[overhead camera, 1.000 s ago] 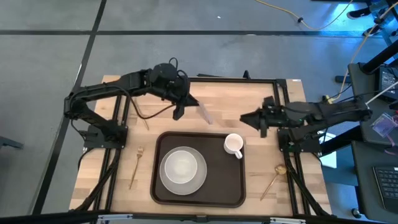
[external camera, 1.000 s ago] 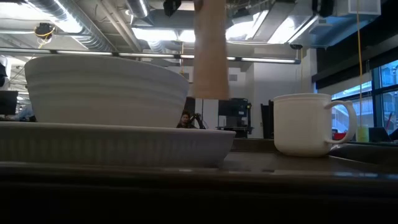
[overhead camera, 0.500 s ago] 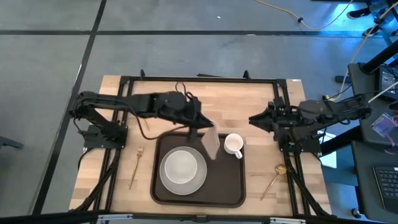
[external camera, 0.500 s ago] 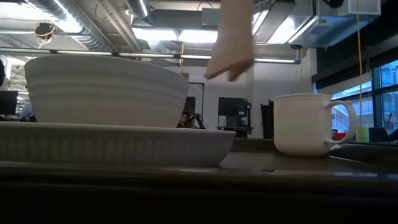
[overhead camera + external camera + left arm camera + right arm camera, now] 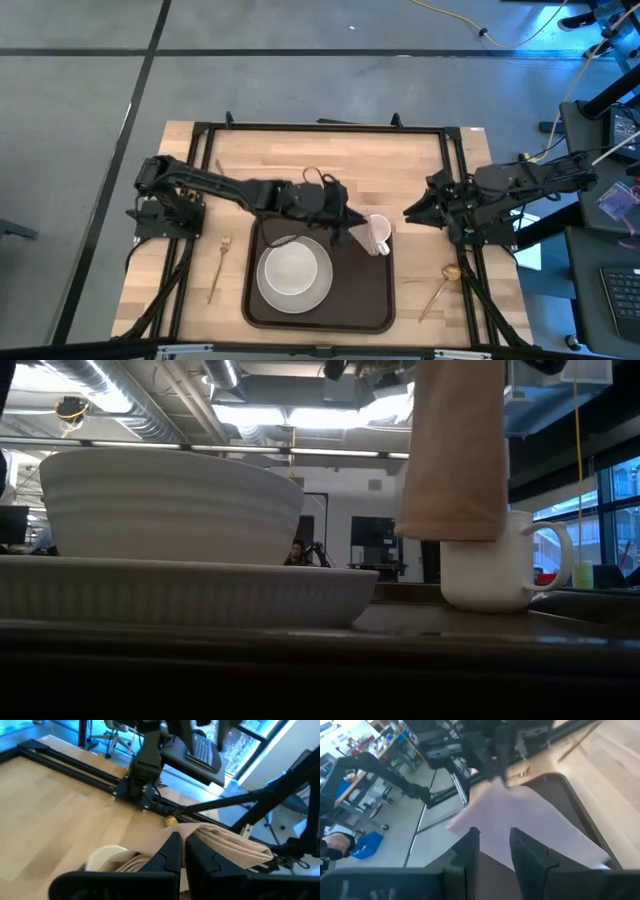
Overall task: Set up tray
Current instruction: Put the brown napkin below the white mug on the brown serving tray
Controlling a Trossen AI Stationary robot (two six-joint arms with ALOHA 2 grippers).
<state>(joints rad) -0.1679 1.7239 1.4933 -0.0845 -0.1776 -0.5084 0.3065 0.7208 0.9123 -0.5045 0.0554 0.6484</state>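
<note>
Left hand (image 5: 343, 218) pinched on napkin (image 5: 452, 455), hanging over tray (image 5: 375, 300) beside, maybe touching, mug (image 5: 378, 233).

On our wooden table (image 5: 380, 165) we see the tray (image 5: 372, 285) at six o'clock, a fork (image 5: 217, 268) at eight, and a spoon (image 5: 440, 285) at four.

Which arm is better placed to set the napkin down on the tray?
The left: its tool already holds the napkin over the tray, beside the mug. The right tool waits off-tray.
</note>
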